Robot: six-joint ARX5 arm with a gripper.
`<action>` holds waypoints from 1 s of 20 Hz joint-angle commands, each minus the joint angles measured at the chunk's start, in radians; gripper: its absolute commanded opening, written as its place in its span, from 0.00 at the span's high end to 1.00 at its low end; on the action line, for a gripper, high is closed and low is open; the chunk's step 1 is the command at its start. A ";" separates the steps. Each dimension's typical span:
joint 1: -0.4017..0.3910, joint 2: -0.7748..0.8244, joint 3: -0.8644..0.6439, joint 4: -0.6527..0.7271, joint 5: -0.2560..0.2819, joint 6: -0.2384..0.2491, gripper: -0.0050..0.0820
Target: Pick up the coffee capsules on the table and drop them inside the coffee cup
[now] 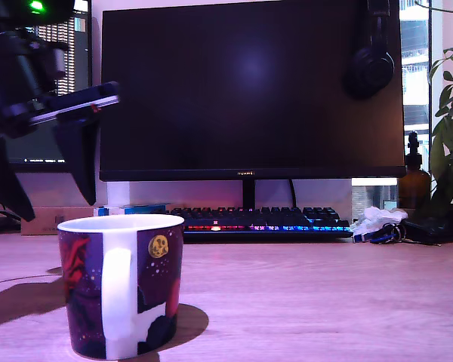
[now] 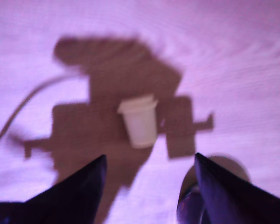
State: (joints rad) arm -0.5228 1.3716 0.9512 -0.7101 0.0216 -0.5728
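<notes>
Fingers point(image 2: 149, 161) spread above capsule point(image 2: 140, 122)

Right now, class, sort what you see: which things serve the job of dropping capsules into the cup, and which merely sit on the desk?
Belong to the job:
coffee cup
coffee capsule, lying on the table
gripper, open above the capsule

Just lying about:
monitor
keyboard
headphones
brown bottle
plant
</notes>
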 commanded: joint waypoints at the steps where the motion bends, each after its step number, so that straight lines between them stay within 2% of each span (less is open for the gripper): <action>1: 0.002 0.042 0.029 -0.029 0.004 0.004 0.31; 7: 0.001 0.115 0.092 -0.086 0.023 0.004 0.31; 16: 0.001 0.115 0.092 -0.097 0.020 -0.008 0.31; 20: 0.002 0.121 0.092 -0.060 0.011 -0.015 0.31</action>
State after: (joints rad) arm -0.5228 1.4708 1.0306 -0.7795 0.0341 -0.5777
